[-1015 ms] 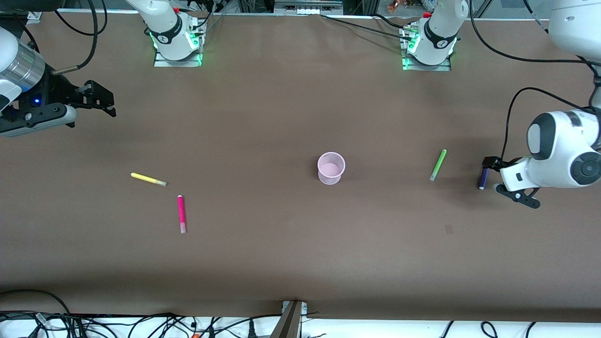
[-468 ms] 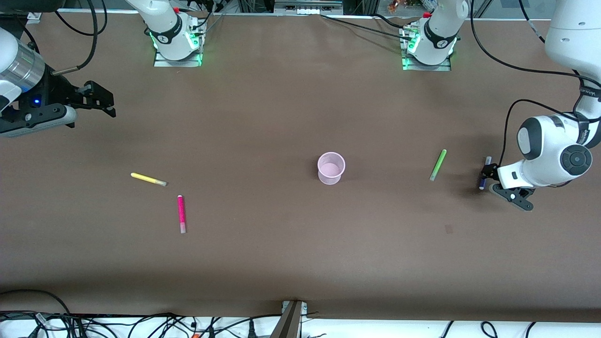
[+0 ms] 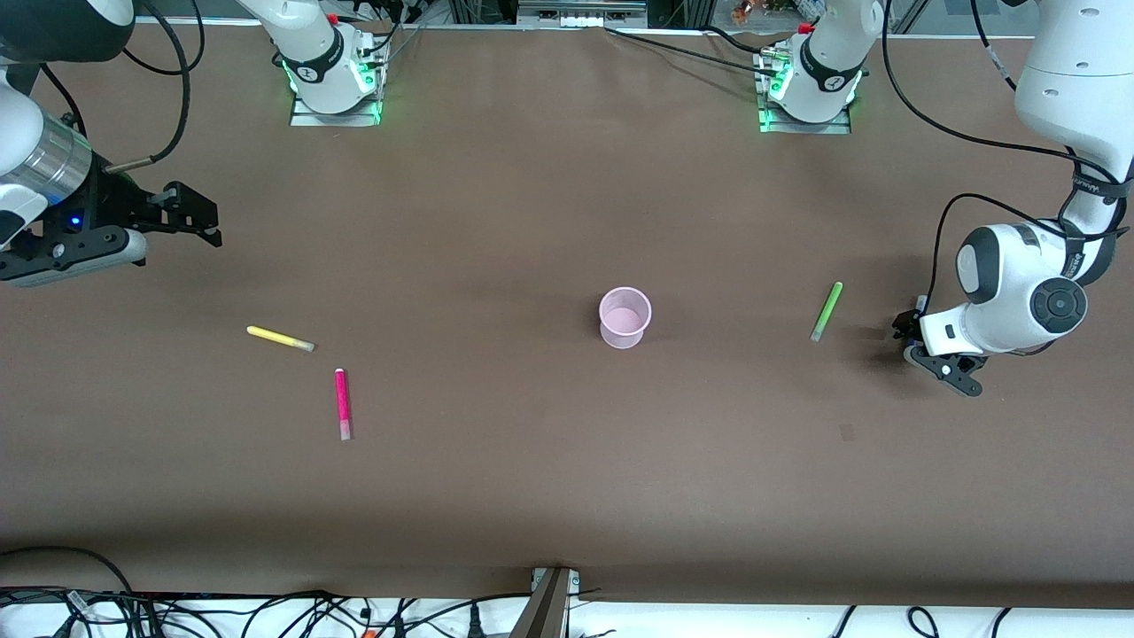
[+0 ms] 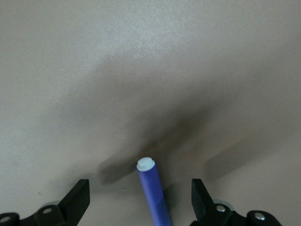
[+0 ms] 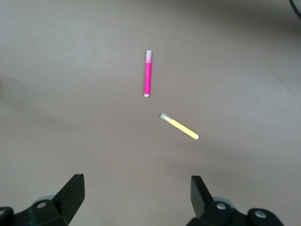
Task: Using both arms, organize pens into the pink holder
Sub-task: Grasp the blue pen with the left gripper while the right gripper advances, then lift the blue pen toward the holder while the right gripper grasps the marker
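The pink holder [image 3: 625, 316] stands upright mid-table. The light green pen [image 3: 827, 310] lies beside it toward the left arm's end. My left gripper [image 3: 919, 347] is low at the table just past the green pen, open. The dark purple-blue pen [image 4: 153, 193] lies on the table between its fingers [image 4: 77, 197], untouched; the hand hides most of it in the front view. The yellow pen [image 3: 279, 338] and magenta pen [image 3: 341, 403] lie toward the right arm's end and show in the right wrist view [image 5: 179, 126] [image 5: 147, 74]. My right gripper [image 3: 199, 214] hangs open and empty above the table, up-table from them.
The brown table top [image 3: 532, 461] carries only the pens and the holder. Both arm bases [image 3: 332, 75] [image 3: 806, 84] stand at the table's edge away from the camera. Cables lie along the near edge [image 3: 266, 611].
My left gripper has come down and shifted a little toward the green pen, so it now straddles the purple-blue pen. My right gripper has shifted slightly. The pens and holder have not moved.
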Controlling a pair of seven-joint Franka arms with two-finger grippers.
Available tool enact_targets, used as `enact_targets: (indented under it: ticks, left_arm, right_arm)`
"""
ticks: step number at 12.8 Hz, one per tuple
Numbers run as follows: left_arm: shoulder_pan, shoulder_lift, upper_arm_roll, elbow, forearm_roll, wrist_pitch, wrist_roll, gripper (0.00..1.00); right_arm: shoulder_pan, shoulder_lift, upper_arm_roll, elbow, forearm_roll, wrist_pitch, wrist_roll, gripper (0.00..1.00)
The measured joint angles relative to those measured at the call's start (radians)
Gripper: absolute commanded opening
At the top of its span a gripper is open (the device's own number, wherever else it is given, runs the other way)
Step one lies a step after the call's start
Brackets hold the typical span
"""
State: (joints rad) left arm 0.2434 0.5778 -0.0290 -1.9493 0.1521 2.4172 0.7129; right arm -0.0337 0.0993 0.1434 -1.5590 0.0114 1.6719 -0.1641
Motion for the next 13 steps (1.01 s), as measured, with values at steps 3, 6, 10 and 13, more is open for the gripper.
enact_targets:
  ticks: [3, 6, 10, 13]
  left_arm:
    - [0.002, 0.001, -0.005, -0.009, 0.000, 0.008, 0.000, 0.06]
    - [0.010, -0.005, -0.010, -0.008, 0.000, 0.008, 0.002, 0.00]
    - [0.017, -0.006, -0.022, -0.006, 0.000, 0.007, 0.012, 0.00]
    - [0.017, -0.013, -0.067, 0.059, 0.000, -0.107, 0.012, 0.00]
  right_arm:
    - [0.006, 0.034, 0.008, -0.004, 0.005, 0.043, -0.003, 1.00]
    - [0.023, 0.110, 0.011, -0.002, 0.003, 0.071, -0.003, 1.00]
    - [0.023, 0.156, -0.002, 0.000, 0.000, 0.071, -0.003, 1.00]
    - [0.022, 0.227, -0.019, 0.000, 0.000, 0.076, -0.003, 1.00]
